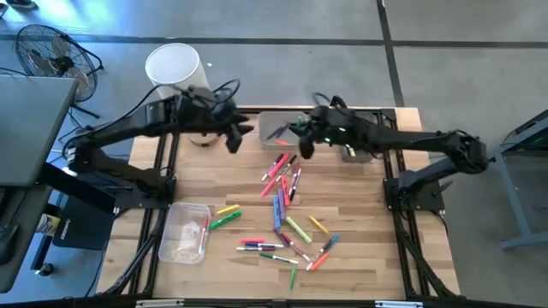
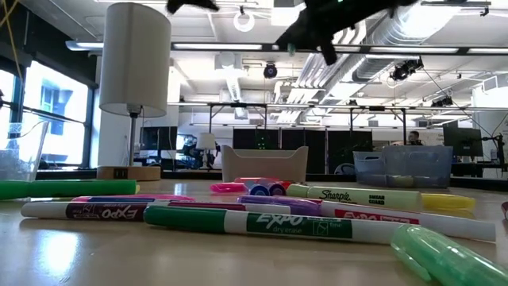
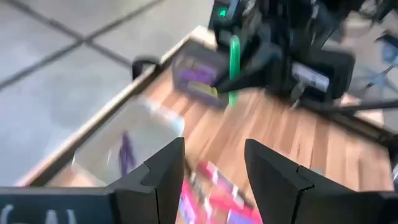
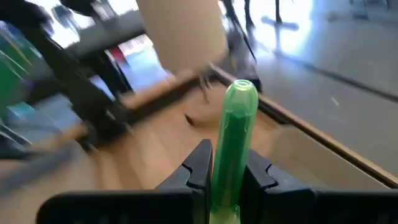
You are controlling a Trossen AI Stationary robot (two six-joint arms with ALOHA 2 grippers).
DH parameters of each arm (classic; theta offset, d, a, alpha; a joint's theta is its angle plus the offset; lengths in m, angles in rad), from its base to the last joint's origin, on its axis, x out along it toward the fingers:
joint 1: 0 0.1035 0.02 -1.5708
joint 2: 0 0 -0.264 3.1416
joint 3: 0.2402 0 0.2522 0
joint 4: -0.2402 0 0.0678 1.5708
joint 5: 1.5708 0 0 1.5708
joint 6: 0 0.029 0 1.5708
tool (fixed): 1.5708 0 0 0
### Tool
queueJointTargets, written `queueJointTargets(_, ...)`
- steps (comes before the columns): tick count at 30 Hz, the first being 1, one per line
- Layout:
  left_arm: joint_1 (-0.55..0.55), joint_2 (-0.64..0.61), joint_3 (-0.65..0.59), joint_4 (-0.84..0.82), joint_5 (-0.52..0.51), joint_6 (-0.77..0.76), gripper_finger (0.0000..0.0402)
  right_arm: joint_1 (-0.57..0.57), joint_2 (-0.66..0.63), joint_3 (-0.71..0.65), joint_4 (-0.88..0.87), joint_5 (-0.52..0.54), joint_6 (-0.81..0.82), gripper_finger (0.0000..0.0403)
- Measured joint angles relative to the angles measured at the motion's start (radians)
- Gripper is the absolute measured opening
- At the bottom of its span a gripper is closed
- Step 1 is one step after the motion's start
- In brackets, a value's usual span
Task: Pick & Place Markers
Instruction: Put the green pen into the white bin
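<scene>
Many coloured markers (image 1: 287, 210) lie scattered on the wooden table's middle, and in the low view they lie close up (image 2: 262, 214). My right gripper (image 4: 227, 171) hovers high over the table's far middle, shut on a green marker (image 4: 235, 134); it shows beside the clear bin (image 1: 276, 127), which holds a purple marker (image 3: 127, 152). My left gripper (image 3: 214, 168) is open in the air just left of that bin (image 3: 134, 134), touching nothing. From the left wrist view the green marker (image 3: 234, 59) stands upright in the right gripper. My right gripper pinches the green marker's barrel (image 4: 231, 155) between its two fingers. The marker stands across the fingers and sticks up well above their tips, its rounded end (image 4: 241, 90) free. It is lifted clear of the table, standing about upright in the hold above the far bin.
A second clear bin (image 1: 184, 231) sits at the table's near left. A grey bin (image 1: 355, 154) stands under the right arm. A lamp with a white shade (image 1: 175, 67) stands at the far left edge, its base (image 2: 127, 171) on the table.
</scene>
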State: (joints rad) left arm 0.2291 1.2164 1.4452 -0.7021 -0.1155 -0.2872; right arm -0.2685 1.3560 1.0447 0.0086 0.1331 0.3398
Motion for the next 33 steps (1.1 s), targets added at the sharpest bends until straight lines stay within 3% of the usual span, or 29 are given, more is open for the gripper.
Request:
queueJointTargets(8, -0.009, -0.119, -0.319, 0.055, 0.051, -0.107, 0.0165, -0.124, 0.347, 0.433, -0.529, -0.004, -0.049, 0.0032)
queueJointTargets(13, -0.021, -0.135, -0.439, 0.124, 0.085, -0.139, 0.0166, -0.199, 0.539, 0.563, -0.673, -0.096, -0.027, 0.0032)
queueJointTargets(21, -0.021, -0.134, -0.475, 0.117, 0.088, -0.139, 0.0166, -0.236, 0.709, 0.637, -0.771, -0.12, -0.051, 0.0043)
queueJointTargets(33, -0.02, -0.133, -0.475, 0.114, 0.088, -0.077, 0.0166, -0.236, 0.727, 0.639, -0.76, -0.115, -0.097, 0.0077)
